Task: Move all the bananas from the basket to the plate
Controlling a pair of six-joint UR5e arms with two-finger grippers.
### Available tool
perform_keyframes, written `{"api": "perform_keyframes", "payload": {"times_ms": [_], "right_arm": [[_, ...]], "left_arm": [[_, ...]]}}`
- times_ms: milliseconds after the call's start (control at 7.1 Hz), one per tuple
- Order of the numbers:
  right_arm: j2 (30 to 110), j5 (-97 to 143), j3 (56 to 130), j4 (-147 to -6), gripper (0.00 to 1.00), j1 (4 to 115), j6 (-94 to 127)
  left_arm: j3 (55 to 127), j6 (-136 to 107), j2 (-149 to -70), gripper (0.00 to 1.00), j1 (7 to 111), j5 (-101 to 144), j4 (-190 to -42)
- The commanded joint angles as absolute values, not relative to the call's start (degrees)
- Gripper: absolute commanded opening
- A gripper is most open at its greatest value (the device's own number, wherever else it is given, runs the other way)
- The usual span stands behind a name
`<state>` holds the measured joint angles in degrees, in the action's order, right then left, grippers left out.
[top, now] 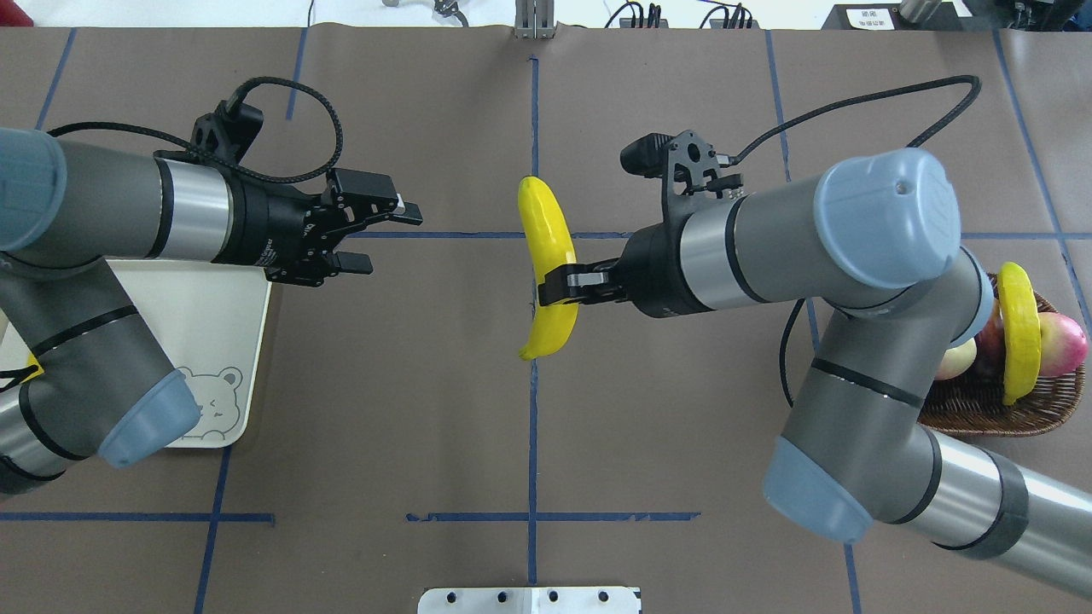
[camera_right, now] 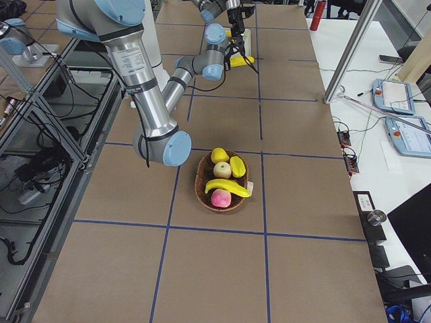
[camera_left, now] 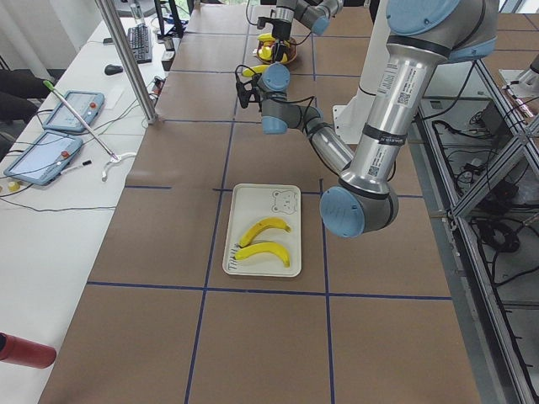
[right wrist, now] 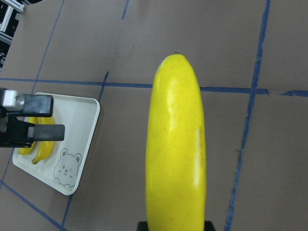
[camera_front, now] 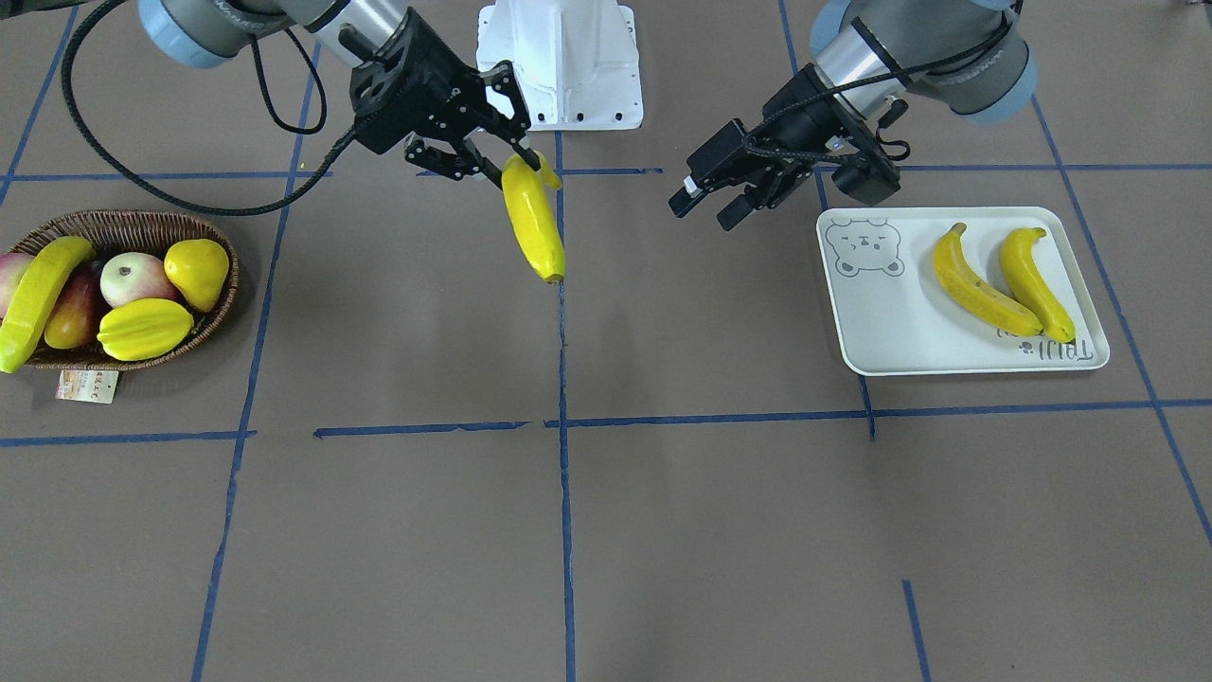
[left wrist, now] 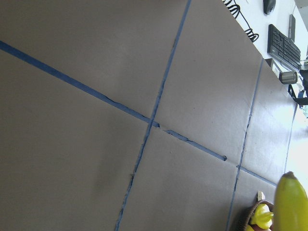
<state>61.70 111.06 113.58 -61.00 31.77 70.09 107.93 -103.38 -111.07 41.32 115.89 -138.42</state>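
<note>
My right gripper (camera_front: 511,163) is shut on the middle of a yellow banana (camera_front: 533,223) and holds it in the air over the table's middle; the banana also fills the right wrist view (right wrist: 175,154). My left gripper (camera_front: 705,201) is open and empty, level with it, beside the near corner of the white plate (camera_front: 890,322). Two bananas (camera_front: 980,284) (camera_front: 1034,282) lie side by side on the plate. One more banana (camera_front: 38,298) lies across the edge of the wicker basket (camera_front: 133,220), far from both grippers.
The basket also holds a yellow starfruit (camera_front: 144,329), a yellow pear (camera_front: 197,272), an apple (camera_front: 131,278) and reddish fruit. A paper tag (camera_front: 87,385) lies by the basket. The white robot base (camera_front: 561,62) stands at the back. Blue tape lines cross the brown table.
</note>
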Motion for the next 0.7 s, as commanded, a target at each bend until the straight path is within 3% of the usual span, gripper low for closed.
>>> {"api": "perform_keyframes", "payload": {"times_ms": [0, 564], "right_arm": [[60.8, 109.1, 113.7, -61.0, 0.01, 28.8, 70.3], [60.5, 109.0, 114.5, -61.0, 0.02, 27.6, 70.3]], "left_arm": [[107.8, -103.6, -114.6, 0.98, 40.3, 116.0, -138.5], [107.8, -103.7, -117.6, 0.94, 35.7, 115.6, -138.9]]}}
